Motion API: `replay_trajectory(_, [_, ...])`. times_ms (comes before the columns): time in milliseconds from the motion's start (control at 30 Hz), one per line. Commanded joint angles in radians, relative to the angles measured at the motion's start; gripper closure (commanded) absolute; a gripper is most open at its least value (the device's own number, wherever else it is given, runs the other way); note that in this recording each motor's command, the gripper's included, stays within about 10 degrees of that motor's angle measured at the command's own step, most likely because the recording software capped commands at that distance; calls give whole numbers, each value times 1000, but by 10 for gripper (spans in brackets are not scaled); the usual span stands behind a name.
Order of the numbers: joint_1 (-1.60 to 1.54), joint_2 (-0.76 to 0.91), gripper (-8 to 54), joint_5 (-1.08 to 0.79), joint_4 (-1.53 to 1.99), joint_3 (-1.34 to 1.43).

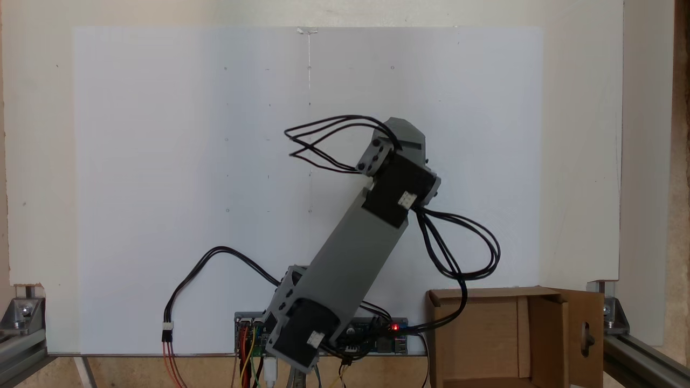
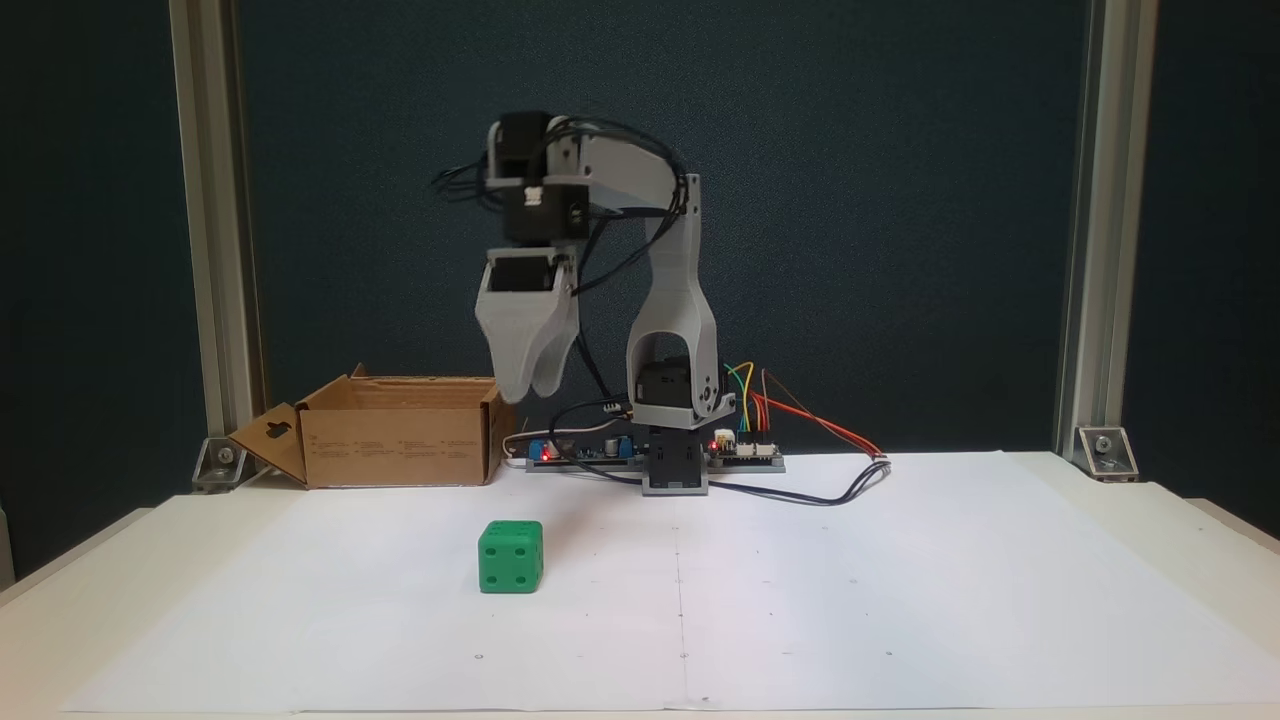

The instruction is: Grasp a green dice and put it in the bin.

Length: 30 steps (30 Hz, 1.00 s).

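Note:
The green dice [image 2: 511,557] rests on the white sheet, in front of the arm's base and a little left of it in a fixed view. My gripper [image 2: 531,392] hangs pointing down, high above the dice and slightly right of it, with its two grey fingers partly open and nothing between them. The bin [image 2: 400,445] is a brown cardboard box standing open at the back left of that view, its keyhole flap [image 2: 272,437] folded outward. From above, the bin [image 1: 474,334] sits at the bottom right, beside the arm [image 1: 356,253].
The arm's base with its circuit boards and coloured wires [image 2: 745,450] stands at the back of the table. Black cables [image 1: 463,253] loop off the arm toward the bin. Aluminium frame posts [image 2: 1085,230] rise at both back corners. The white sheet [image 2: 900,580] covers most of the table.

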Motion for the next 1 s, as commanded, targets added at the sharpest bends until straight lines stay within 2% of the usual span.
replay_trajectory(0, [0, -21, -2, -66, 17, -75])
replay_trajectory(167, [2, -121, -2, -66, 15, -132])
replay_trajectory(967, [-64, -230, -2, -63, -23, -133])
